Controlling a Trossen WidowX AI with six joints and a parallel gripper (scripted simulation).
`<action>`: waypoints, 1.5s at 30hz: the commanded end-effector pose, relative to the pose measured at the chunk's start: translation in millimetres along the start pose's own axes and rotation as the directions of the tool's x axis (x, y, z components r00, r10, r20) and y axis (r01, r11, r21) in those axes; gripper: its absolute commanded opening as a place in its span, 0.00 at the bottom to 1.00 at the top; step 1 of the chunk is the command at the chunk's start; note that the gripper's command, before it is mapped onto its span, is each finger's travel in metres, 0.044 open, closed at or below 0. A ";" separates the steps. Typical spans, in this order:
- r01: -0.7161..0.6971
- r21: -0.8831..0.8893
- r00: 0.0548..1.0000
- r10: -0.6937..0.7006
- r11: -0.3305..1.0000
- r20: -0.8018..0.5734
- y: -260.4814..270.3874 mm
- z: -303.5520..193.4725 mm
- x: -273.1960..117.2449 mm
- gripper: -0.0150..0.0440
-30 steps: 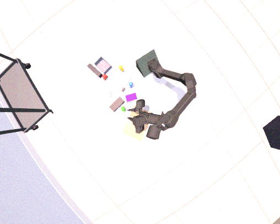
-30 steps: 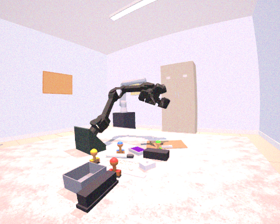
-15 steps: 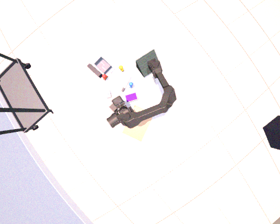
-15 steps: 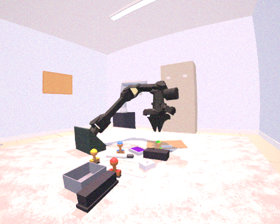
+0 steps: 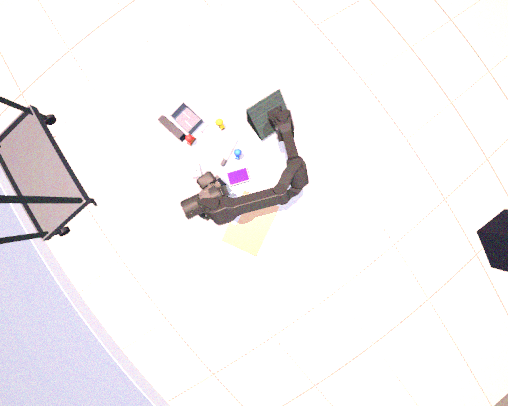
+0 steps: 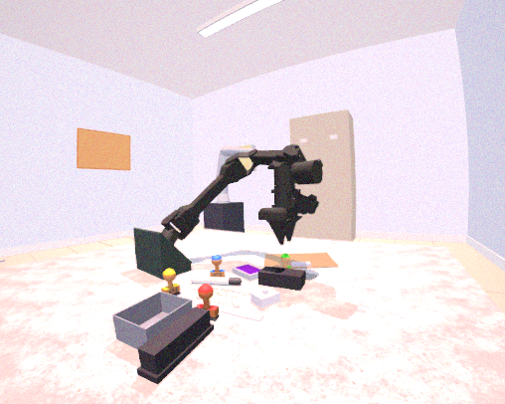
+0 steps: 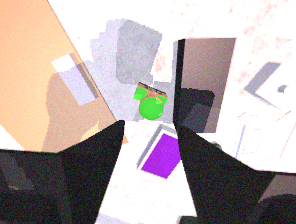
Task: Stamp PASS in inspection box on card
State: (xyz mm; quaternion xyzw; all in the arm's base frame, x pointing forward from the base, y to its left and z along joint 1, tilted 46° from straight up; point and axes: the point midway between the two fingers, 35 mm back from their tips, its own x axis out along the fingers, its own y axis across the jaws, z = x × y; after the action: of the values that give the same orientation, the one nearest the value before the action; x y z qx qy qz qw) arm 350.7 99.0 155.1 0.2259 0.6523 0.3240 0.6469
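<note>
The green-topped stamp stands upright beside a dark block. My gripper points down, part-way open and empty, above the green stamp; a clear height separates them. The purple ink pad lies near that stamp. A blue-topped stamp, a yellow-topped stamp and a red-topped stamp stand farther off. The pale card shows faint outlines; its box and the stamps' wording are unreadable. The arm hides the green stamp in the top view.
The dark block is close beside the green stamp. An orange sheet lies on its other side. A white block, a marker, a grey tray and a long dark stapler-like object are also there.
</note>
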 end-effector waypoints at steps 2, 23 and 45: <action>-0.007 -0.001 1.000 0.007 1.000 -0.001 -0.2 0.7 7.4 0.61; -0.006 -0.002 1.000 0.006 1.000 -0.001 -0.6 2.0 41.9 0.61; -0.005 -0.007 1.000 0.005 1.000 0.000 -0.1 0.7 69.1 0.60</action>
State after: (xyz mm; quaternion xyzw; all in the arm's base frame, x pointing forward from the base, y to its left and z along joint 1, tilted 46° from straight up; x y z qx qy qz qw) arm 346.9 148.8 106.6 0.2254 0.6510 0.3279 0.6465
